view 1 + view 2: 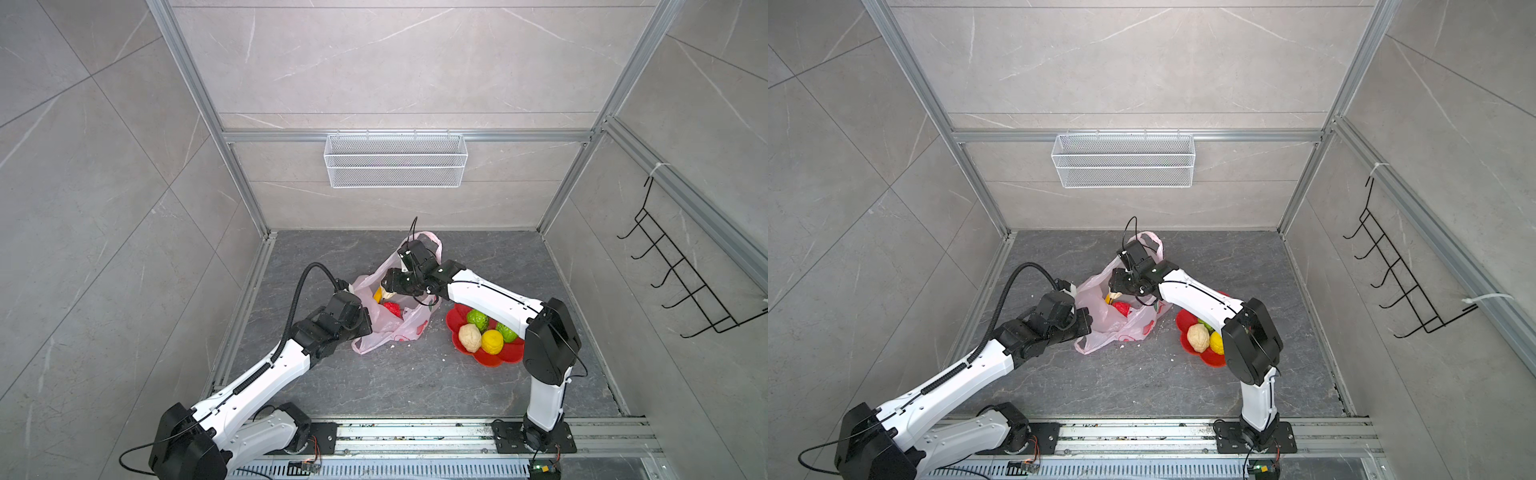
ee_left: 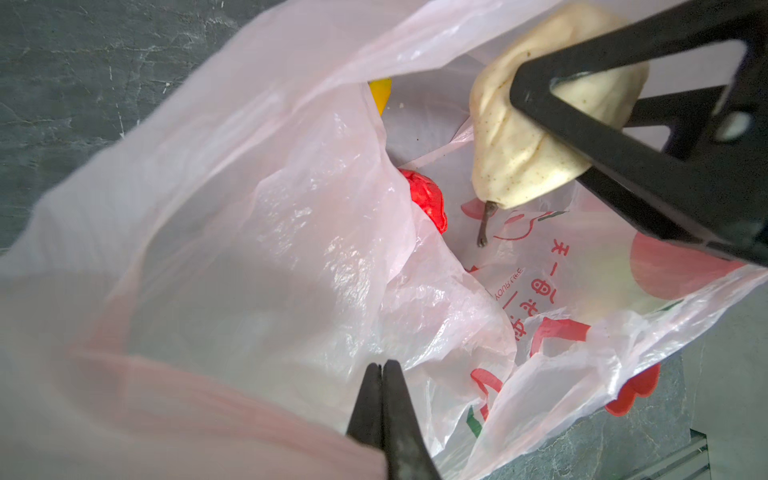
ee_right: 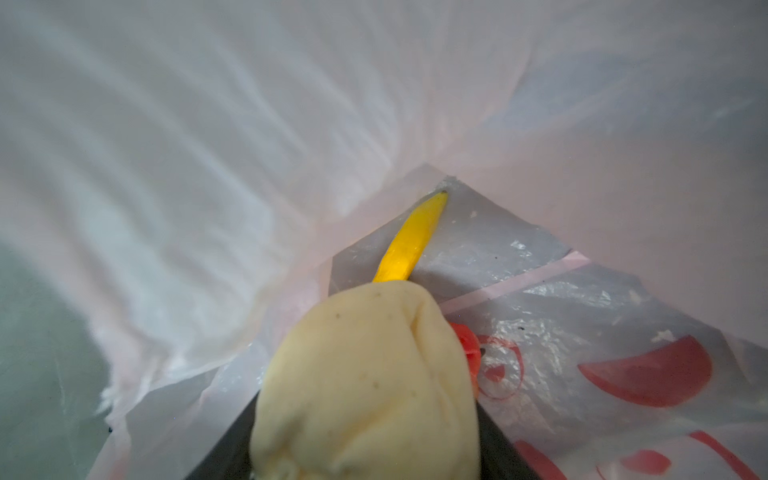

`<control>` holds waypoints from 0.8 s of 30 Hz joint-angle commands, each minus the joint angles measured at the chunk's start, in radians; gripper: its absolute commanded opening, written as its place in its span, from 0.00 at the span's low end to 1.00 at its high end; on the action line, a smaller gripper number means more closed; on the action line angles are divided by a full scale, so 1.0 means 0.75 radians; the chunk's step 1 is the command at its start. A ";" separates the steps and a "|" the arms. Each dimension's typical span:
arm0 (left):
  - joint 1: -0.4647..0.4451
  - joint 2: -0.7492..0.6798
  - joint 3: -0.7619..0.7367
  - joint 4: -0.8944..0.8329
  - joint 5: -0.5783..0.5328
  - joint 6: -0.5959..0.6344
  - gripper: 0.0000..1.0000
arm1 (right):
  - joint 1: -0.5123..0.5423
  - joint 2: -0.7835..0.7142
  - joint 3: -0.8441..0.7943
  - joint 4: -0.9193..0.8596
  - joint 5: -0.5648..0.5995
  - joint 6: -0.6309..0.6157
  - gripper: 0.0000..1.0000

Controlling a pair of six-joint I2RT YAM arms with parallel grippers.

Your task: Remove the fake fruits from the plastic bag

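Grey floor (image 1: 395,374); left jaws pinch plastic bag (image 2: 249,208), right jaws clasp cream fruit (image 2: 519,137) inside.

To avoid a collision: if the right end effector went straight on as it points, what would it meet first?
Probably the yellow banana just beyond its held cream fruit; depth is unclear.

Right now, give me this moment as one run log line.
left pincer: shut on plastic bag | right pincer: shut on cream fruit inside bag | in bag: red fruit, banana | red dish: four fruits
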 commanded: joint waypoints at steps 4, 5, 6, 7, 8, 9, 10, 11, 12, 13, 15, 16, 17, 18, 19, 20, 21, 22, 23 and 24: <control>0.006 0.030 0.088 0.062 -0.044 0.020 0.00 | 0.026 -0.080 0.056 -0.124 -0.085 -0.053 0.37; 0.007 0.035 0.095 0.068 -0.045 0.020 0.00 | 0.031 -0.090 0.054 -0.141 -0.091 -0.054 0.37; 0.007 0.041 0.102 0.072 -0.049 0.020 0.00 | 0.035 -0.098 0.049 -0.153 -0.102 -0.055 0.37; 0.007 0.045 0.110 0.077 -0.051 0.023 0.00 | 0.040 -0.109 0.039 -0.163 -0.116 -0.055 0.37; 0.007 0.052 0.118 0.079 -0.056 0.026 0.00 | 0.048 -0.123 0.023 -0.174 -0.126 -0.058 0.37; 0.008 0.058 0.126 0.079 -0.064 0.026 0.00 | 0.054 -0.133 0.014 -0.188 -0.133 -0.060 0.37; 0.010 0.064 0.133 0.079 -0.070 0.030 0.00 | 0.063 -0.146 0.000 -0.204 -0.139 -0.063 0.37; 0.011 0.070 0.140 0.084 -0.077 0.032 0.00 | 0.071 -0.166 -0.015 -0.217 -0.138 -0.066 0.37; 0.013 0.071 0.145 0.088 -0.084 0.035 0.00 | 0.080 -0.184 -0.031 -0.228 -0.135 -0.066 0.37; 0.015 0.074 0.150 0.094 -0.094 0.035 0.00 | 0.087 -0.204 -0.055 -0.235 -0.138 -0.064 0.37; 0.019 0.077 0.160 0.101 -0.106 0.038 0.00 | 0.102 -0.243 -0.096 -0.246 -0.142 -0.060 0.37; 0.018 0.075 0.162 0.100 -0.114 0.039 0.00 | 0.110 -0.269 -0.113 -0.258 -0.139 -0.057 0.37; 0.021 0.073 0.162 0.100 -0.121 0.037 0.00 | 0.117 -0.295 -0.130 -0.271 -0.136 -0.056 0.37; 0.024 0.071 0.164 0.098 -0.124 0.037 0.00 | 0.122 -0.322 -0.141 -0.289 -0.133 -0.056 0.37; 0.027 0.071 0.163 0.094 -0.124 0.037 0.00 | 0.128 -0.351 -0.149 -0.304 -0.122 -0.059 0.37; 0.029 0.070 0.164 0.087 -0.126 0.039 0.00 | 0.130 -0.382 -0.155 -0.327 -0.109 -0.062 0.37; 0.033 0.069 0.166 0.080 -0.122 0.040 0.00 | 0.132 -0.409 -0.157 -0.347 -0.105 -0.062 0.37; 0.037 0.071 0.165 0.074 -0.120 0.046 0.00 | 0.133 -0.441 -0.158 -0.371 -0.104 -0.067 0.37; 0.042 0.072 0.166 0.072 -0.120 0.051 0.00 | 0.133 -0.473 -0.158 -0.397 -0.100 -0.071 0.37; 0.046 0.077 0.166 0.070 -0.118 0.055 0.00 | 0.133 -0.499 -0.155 -0.422 -0.094 -0.075 0.37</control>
